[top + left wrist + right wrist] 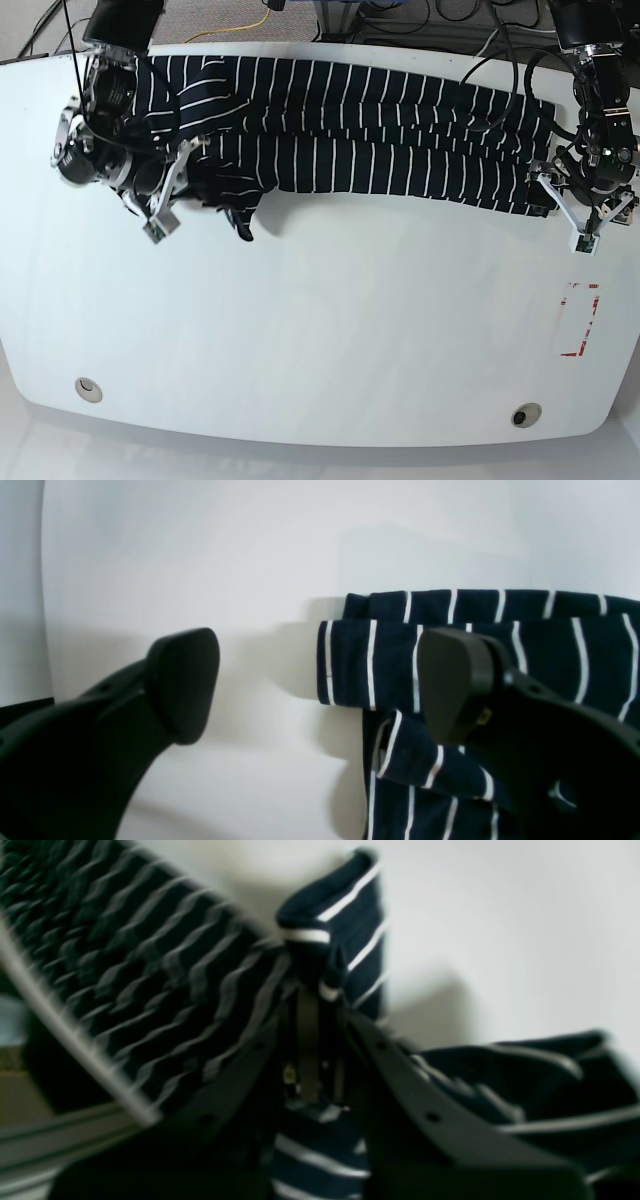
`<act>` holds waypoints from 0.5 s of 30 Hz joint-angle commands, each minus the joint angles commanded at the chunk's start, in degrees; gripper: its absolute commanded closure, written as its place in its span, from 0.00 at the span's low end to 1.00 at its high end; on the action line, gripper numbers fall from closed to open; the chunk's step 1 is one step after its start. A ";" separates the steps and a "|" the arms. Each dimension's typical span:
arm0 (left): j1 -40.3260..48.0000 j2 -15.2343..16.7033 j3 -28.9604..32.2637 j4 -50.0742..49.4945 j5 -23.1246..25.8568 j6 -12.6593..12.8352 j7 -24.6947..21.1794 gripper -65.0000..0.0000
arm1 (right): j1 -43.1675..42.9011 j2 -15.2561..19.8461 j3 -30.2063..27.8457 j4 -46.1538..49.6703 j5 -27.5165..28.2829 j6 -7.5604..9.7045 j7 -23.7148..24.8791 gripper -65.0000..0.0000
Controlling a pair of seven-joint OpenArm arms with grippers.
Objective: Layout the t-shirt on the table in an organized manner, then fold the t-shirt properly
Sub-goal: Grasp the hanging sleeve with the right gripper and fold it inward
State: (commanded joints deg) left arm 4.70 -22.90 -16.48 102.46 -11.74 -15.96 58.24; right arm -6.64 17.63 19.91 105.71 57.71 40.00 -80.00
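Right gripper point(312, 1005): jaws clamped on a bunched fold of the t-shirt point(370, 130), cloth raised off the worktop point(320, 330). Left gripper point(320, 680): jaws wide apart, nothing between them, one pad over the shirt's folded end, the other over bare worktop. In the base view the t-shirt lies as a long band along the worktop's far edge, long axis running from one gripper to the other, stripes crossing it; crumpled lump and a loose flap at the right gripper's end, flatter at the left gripper's end. Nearer than the shirt: red rectangular marking point(581, 320) below the left gripper, two round holes point(89, 388) by the near edge. Cables point(440, 30) lie beyond the far edge.
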 joint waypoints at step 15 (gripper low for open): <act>-0.09 0.09 2.73 -3.34 0.00 0.00 -0.18 0.08 | -7.82 11.60 -6.42 0.00 9.67 0.00 0.00 0.97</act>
State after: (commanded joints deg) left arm 4.62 -22.81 -13.76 99.12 -11.74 -15.96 58.07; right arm -14.46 29.23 13.49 105.71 67.38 40.00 -80.00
